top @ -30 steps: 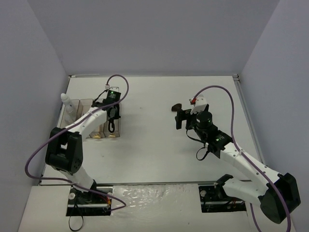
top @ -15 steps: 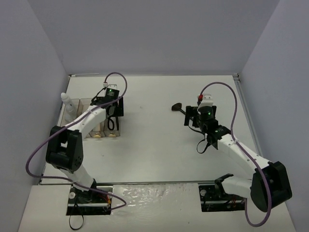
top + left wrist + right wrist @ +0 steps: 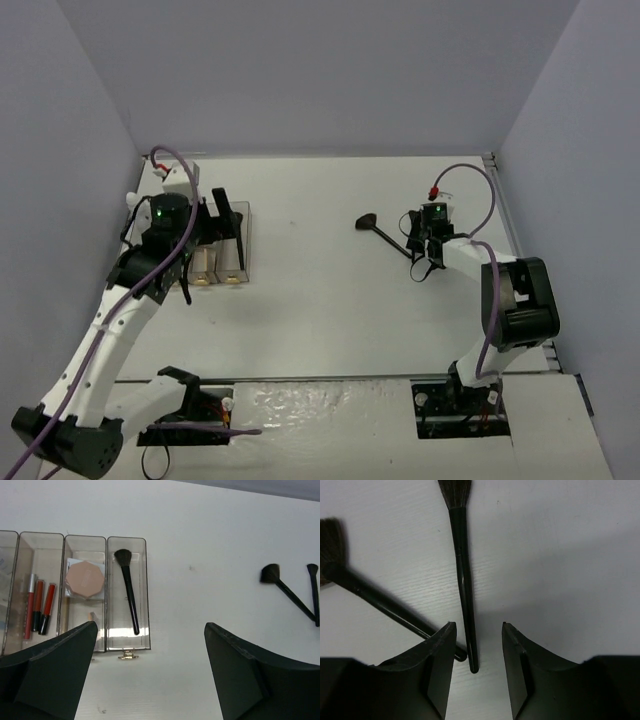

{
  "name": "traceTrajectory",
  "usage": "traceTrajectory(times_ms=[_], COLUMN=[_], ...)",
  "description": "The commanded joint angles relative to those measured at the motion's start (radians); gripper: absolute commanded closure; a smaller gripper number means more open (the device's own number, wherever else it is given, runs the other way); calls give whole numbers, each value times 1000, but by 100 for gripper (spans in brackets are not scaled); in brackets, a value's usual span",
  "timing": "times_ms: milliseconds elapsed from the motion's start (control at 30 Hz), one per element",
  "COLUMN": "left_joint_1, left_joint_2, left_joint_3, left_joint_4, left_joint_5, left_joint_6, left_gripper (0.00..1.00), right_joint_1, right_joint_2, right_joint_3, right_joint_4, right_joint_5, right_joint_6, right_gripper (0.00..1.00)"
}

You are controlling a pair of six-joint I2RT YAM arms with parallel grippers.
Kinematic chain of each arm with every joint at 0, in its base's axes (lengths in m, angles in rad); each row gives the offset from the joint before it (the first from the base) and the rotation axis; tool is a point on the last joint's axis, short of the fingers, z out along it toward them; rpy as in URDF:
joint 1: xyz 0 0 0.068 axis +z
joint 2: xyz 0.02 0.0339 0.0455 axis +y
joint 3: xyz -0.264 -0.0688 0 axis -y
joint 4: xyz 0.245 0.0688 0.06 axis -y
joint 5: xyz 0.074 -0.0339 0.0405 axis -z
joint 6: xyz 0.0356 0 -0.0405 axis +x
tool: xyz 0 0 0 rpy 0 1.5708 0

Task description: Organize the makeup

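The right gripper (image 3: 478, 630) is standing partly open astride the handle end of the slim brush (image 3: 462, 555), gripping nothing. The brush is lying on the table (image 3: 560, 555) along 12-to-6, bristles toward 12 o'clock. The left gripper (image 3: 150, 626) is gaping wide, empty.

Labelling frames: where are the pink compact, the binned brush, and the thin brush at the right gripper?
pink compact (image 3: 85, 579), left wrist view, centre of its top.
binned brush (image 3: 130, 600), left wrist view, mid-handle.
thin brush (image 3: 463, 580), right wrist view, mid-handle.
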Motion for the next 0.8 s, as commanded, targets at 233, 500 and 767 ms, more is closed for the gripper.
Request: traceTrajectory(times_ms=[233, 500, 767], left_joint_1=[-6, -7, -135], left_joint_2=[-106, -85, -40], left_joint_3=[-118, -151, -121], left_joint_4=[-5, 85, 208], left_joint_5=[151, 250, 239], left_joint_6=[-87, -145, -177], left_gripper=[14, 14, 14], right_joint_1=[-40, -42, -29], right_joint_2=[139, 155, -129], right_joint_3=[114, 130, 64], right_joint_4=[66, -5, 64], right_joint_5=[-86, -74, -174], right_joint_6=[10, 13, -7], right_gripper=[69, 99, 100])
